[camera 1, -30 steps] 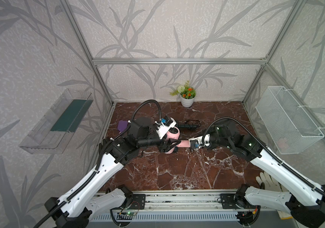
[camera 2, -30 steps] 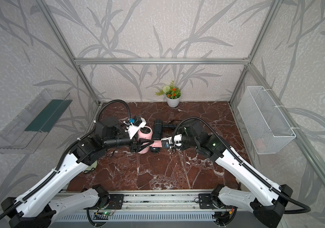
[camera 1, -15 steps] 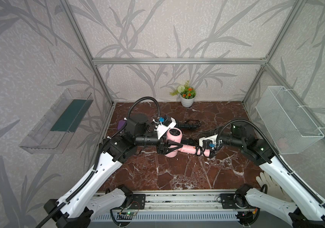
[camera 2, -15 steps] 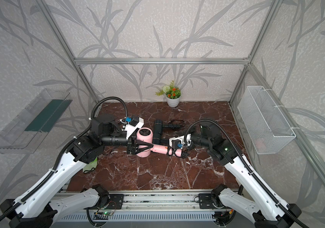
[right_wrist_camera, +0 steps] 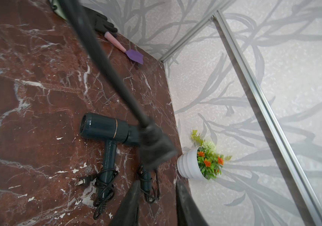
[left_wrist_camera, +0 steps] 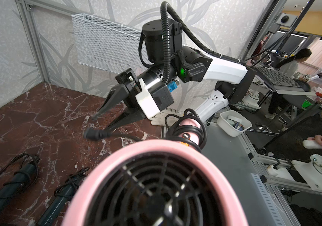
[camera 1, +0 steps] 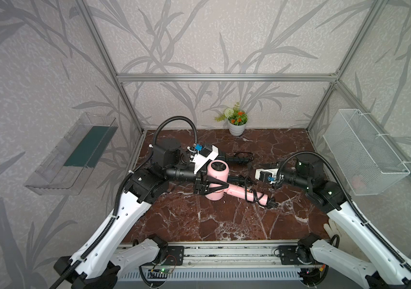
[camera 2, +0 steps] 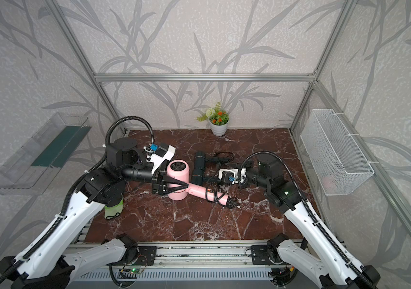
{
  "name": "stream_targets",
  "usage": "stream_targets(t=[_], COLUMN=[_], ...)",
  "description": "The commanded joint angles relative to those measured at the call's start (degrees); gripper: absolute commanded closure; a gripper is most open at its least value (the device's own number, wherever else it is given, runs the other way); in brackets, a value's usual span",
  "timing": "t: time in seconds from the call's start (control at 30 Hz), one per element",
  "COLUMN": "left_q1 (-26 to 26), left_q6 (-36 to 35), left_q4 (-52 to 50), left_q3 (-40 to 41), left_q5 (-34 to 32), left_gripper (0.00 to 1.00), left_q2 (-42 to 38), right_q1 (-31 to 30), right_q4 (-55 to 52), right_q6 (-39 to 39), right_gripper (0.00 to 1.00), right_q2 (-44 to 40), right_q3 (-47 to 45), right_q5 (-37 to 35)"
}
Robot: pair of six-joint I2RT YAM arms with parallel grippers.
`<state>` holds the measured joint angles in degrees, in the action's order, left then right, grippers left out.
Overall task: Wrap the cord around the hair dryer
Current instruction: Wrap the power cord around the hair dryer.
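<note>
My left gripper [camera 1: 222,186] is shut on the barrel of the pink hair dryer [camera 1: 216,175], holding it above the marble table [camera 1: 199,220]. In the left wrist view its rear grille [left_wrist_camera: 156,185] fills the foreground. The black cord [camera 1: 253,194] is coiled round the pink handle in several turns, as the left wrist view shows [left_wrist_camera: 191,129]. The plug [left_wrist_camera: 92,134] hangs free on a short tail. My right gripper [left_wrist_camera: 100,123] stands open just beyond the plug with nothing between its fingers. In the right wrist view the blurred plug [right_wrist_camera: 156,148] hangs ahead of the open jaws.
Two dark hair dryers [right_wrist_camera: 105,129] [camera 1: 239,159] with wrapped cords lie on the table behind. A flower pot [camera 1: 237,127] stands at the back wall. A wire basket [camera 1: 364,155] hangs on the right wall and a clear shelf [camera 1: 74,155] on the left.
My right gripper has opened, let go of the cord and drawn back to the right from the handle. The left gripper still holds the dryer with its handle pointing right.
</note>
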<state>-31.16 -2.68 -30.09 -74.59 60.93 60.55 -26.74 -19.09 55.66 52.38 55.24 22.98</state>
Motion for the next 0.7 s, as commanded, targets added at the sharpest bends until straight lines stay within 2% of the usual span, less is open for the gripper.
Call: stream_targets(t=[0.0, 0.07, 0.2, 0.5, 0.53, 0.6, 0.67], left_q1=[0.56, 0.91, 0.99, 1.04, 0.97, 1.05, 1.05], left_q6=[1.53, 2.85, 5.13, 6.10, 6.31, 6.85, 7.44], left_q4=[3.85, 5.96, 9.14, 9.76, 9.93, 10.65, 11.26], left_q3=[0.97, 1.92, 2.03, 1.60, 1.65, 1.73, 1.85], left_q5=[0.01, -1.12, -1.76, -2.41, -2.39, -2.64, -2.74], left_gripper=[1.00, 1.00, 1.00, 1.00, 1.00, 1.00, 1.00], left_q2=[-0.36, -0.62, -0.44, -0.99, -0.97, -0.90, -0.88], right_q1=[1.19, 2.30, 4.37, 4.44, 4.37, 4.08, 3.52], right_q4=[9.30, 10.21, 13.41, 22.20, 23.02, 25.65, 28.42], right_q6=[-11.11, -14.26, -19.87, -32.08, -32.98, -35.52, -37.19], right_gripper=[0.63, 0.63, 0.65, 0.59, 0.57, 0.39, 0.34], right_q2=[-2.02, -3.35, -8.06, -17.44, -17.89, -18.83, -19.23], right_q3=[-1.26, -2.63, -8.94, -22.95, -23.87, -26.02, -27.71], right_q5=[-6.02, -6.36, 2.97, 15.47, 16.40, 17.27, 16.63])
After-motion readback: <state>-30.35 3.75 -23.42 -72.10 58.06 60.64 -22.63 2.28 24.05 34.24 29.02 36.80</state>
